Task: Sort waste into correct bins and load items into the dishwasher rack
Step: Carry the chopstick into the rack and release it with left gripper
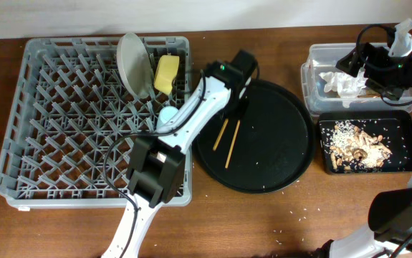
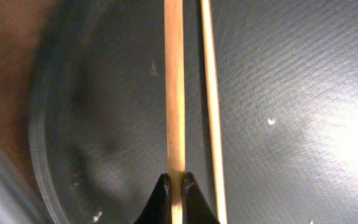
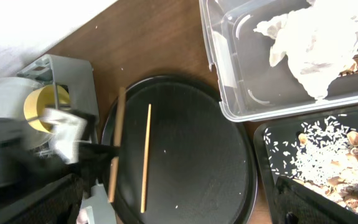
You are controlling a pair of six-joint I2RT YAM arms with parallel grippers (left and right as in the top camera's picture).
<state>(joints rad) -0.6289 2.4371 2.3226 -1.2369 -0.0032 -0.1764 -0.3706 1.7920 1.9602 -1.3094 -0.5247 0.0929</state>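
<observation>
Left gripper [image 2: 174, 186]: jaws are closed narrow on one chopstick [image 2: 174, 93], pinched across its width. The stick's long axis is seen running straight away from the fingertips in the wrist view. In the overhead view it is held far-to-near above the round black tray [image 1: 277, 158], slightly slanted.

The second chopstick [image 2: 211, 93] is left lying just beside the held one, nearly parallel and not gripped (close enough to be dragged along, it is judged).

The dishwasher rack [image 1: 69, 115] is found to the left of the tray, its edge just beside the tray rim. The left arm is the nearer one, so a lift and a carry leftward are called for.

Right gripper [image 1: 352, 63]: held wide and empty over the clear tub [image 3: 228, 93], where the tissue [image 3: 315, 43] is already lying.
</observation>
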